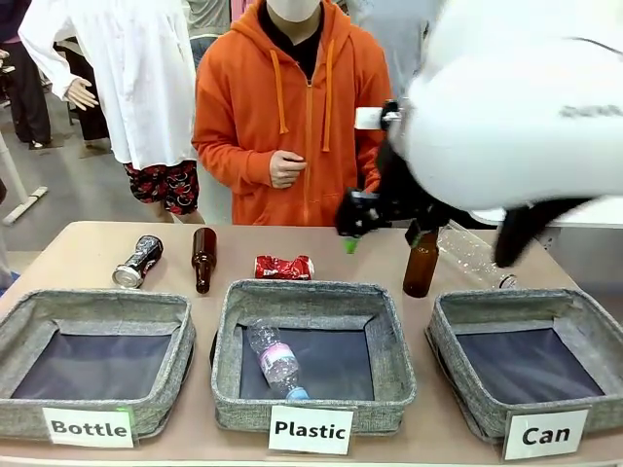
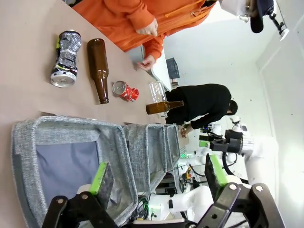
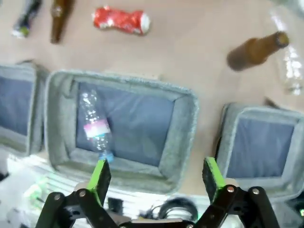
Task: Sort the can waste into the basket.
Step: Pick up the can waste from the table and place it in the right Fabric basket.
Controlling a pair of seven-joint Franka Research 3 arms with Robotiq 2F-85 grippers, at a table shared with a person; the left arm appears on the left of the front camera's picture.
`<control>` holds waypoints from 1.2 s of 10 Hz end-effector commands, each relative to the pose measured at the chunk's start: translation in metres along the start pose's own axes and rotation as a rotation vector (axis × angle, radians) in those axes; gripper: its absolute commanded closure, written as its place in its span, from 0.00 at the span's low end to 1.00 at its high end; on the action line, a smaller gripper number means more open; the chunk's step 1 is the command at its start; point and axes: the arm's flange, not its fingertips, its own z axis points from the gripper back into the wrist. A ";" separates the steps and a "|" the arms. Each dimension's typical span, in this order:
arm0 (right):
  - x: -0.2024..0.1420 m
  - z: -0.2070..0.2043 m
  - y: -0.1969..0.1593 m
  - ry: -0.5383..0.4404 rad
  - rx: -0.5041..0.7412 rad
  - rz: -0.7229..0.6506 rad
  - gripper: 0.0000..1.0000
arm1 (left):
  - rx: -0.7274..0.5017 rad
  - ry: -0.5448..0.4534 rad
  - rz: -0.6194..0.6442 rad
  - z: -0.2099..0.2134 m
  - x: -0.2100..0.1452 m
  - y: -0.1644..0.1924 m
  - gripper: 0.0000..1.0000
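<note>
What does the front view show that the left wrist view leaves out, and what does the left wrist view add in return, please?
Front view adds: the white labels on the baskets, the Can basket included, and a clear plastic bottle lying in the middle basket.
Left wrist view adds: the left gripper, open, and a person in black farther off.
Shared: the dark can, the crushed red can, a lying brown bottle and an upright brown bottle, all on the table outside the baskets, plus the person in the orange hoodie.
</note>
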 end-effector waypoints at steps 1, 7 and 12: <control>0.058 -0.007 0.066 0.146 -0.117 -0.093 0.00 | -0.016 -0.004 -0.021 0.001 0.000 0.000 0.00; -0.013 0.041 -0.058 0.176 0.064 0.083 0.00 | -0.016 -0.004 -0.021 0.001 0.000 0.000 0.00; -0.105 0.052 -0.214 -0.036 0.345 -0.031 0.00 | -0.016 -0.004 -0.021 0.001 0.000 0.000 0.00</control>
